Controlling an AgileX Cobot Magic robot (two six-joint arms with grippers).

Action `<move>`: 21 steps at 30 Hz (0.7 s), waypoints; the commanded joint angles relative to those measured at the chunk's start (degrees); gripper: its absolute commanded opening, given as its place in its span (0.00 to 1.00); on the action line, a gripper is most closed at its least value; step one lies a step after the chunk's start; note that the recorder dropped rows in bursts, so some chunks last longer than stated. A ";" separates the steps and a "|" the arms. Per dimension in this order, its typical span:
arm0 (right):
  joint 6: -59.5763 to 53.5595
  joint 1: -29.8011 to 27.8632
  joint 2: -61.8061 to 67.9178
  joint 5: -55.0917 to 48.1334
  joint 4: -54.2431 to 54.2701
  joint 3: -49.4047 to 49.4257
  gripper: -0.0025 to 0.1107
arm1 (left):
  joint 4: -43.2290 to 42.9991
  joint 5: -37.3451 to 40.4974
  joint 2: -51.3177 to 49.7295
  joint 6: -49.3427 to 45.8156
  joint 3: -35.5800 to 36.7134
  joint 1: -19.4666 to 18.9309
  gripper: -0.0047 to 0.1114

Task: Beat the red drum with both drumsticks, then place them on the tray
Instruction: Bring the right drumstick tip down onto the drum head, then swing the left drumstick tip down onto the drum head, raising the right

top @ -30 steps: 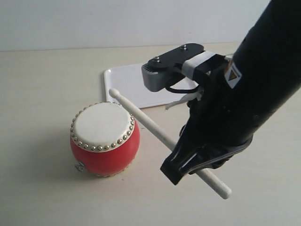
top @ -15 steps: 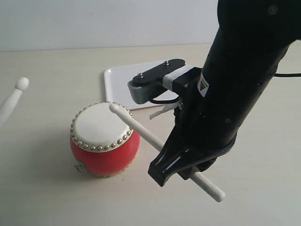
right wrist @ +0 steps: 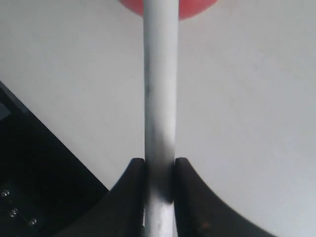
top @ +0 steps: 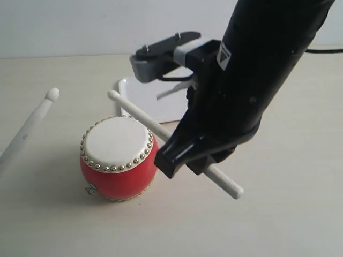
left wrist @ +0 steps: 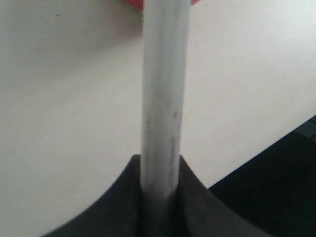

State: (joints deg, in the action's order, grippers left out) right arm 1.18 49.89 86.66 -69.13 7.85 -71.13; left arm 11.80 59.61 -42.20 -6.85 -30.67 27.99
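R gripper (top: pixel 185 156) is clamped on the R drumstick (top: pixel 138 114), whose tip has lifted off the red drum (top: pixel 119 160). L gripper (left wrist: pixel 160 183) grips the L drumstick (top: pixel 28 131), which has swung further in. Both are raised, so prob. mid-beat w/ stowing not yet due. Pale table (top: pixel 278 209); tray (top: pixel 143 100) sits just behind the drum, arm partly hiding it; plain wall (top: pixel 80 27) beyond.

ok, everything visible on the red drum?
The red drum is a small barrel: glossy red body, cream-white skin on top ringed with metallic studs, a second stud row near the base, a small metal ring low on its side. It stands upright on the beige table, in front of the white tray. The right drumstick crosses over its rim; contact cannot be told. The left drumstick is off to its side, clear of it.
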 commanded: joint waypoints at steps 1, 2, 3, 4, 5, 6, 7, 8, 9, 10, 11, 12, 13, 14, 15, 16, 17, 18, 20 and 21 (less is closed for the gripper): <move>-0.41 0.09 2.84 -0.83 -0.97 -1.08 0.02 | 0.19 -1.26 -0.22 -0.32 0.22 0.02 0.04; -0.41 0.09 4.85 -0.83 -1.41 -0.27 0.02 | 0.07 -1.37 -0.22 -0.32 0.22 0.02 0.04; -0.56 0.09 6.59 -0.83 -1.42 0.36 0.02 | 0.07 -1.52 -0.22 -0.32 0.22 0.02 0.04; -1.18 0.09 8.77 -0.83 -1.42 0.81 0.02 | 0.07 -1.67 -0.37 -0.32 0.22 0.02 0.04; -1.18 0.09 10.55 -0.83 -1.31 0.83 0.02 | 0.07 -1.67 -0.37 -0.32 0.22 0.02 0.04; -1.18 0.09 11.49 -0.83 -0.96 0.83 0.02 | 0.07 -1.67 -0.37 -0.32 0.22 0.02 0.04; -1.18 0.09 12.06 -0.83 -0.72 0.42 0.02 | 0.07 -1.67 -0.37 -0.32 0.22 0.02 0.04; -1.18 0.09 12.19 -0.83 -0.57 -0.22 0.02 | 0.07 -1.67 -0.46 -0.32 0.22 0.02 0.04; -1.18 0.09 11.89 -0.83 -0.57 -1.15 0.02 | -0.05 -1.67 -0.40 -0.43 0.22 0.02 0.04; -1.18 0.09 11.00 -0.83 -0.57 -2.30 0.02 | -0.05 -1.67 -0.40 -0.43 0.22 0.02 0.04; -1.18 0.09 9.89 -0.83 -0.57 -3.57 0.02 | -0.05 -1.67 -0.40 -0.43 0.22 0.02 0.04; -1.18 0.09 8.57 -0.83 -0.84 -4.92 0.02 | -0.05 -1.67 -0.40 -0.43 0.22 0.02 0.04; -0.74 0.09 7.43 -0.83 -0.91 -5.94 0.02 | -0.19 -1.67 -0.40 -0.43 0.22 0.02 0.04; -0.64 0.09 5.97 -0.83 -0.91 -7.06 0.02 | -0.18 -1.27 -0.40 -0.67 0.22 0.02 0.04; -0.06 0.09 4.45 -0.83 -0.91 -7.77 0.02 | -0.18 -0.59 -0.77 -1.44 0.22 0.02 0.04; 0.49 0.09 3.22 -0.83 -1.06 -7.82 0.02 | -0.18 0.02 -1.61 -1.98 0.22 0.02 0.04; 0.50 0.09 1.76 -0.83 -1.62 -7.72 0.02 | -0.31 0.69 -2.64 -2.13 0.22 0.02 0.04; 1.14 0.09 0.35 -0.83 -2.54 -7.16 0.02 | -0.48 1.24 -4.32 -2.36 0.11 0.02 0.04; 1.92 0.09 -2.26 -0.83 -4.10 -5.37 0.02 | -0.22 1.37 -8.40 -2.99 -0.30 0.02 0.04; 1.92 0.09 -3.50 -0.83 -4.38 -4.55 0.02 | 0.05 1.37 -10.05 -3.26 -0.70 0.02 0.04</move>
State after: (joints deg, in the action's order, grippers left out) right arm 2.37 49.89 86.30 -69.64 5.41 -77.57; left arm 11.59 60.74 -48.07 -8.98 -30.67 27.99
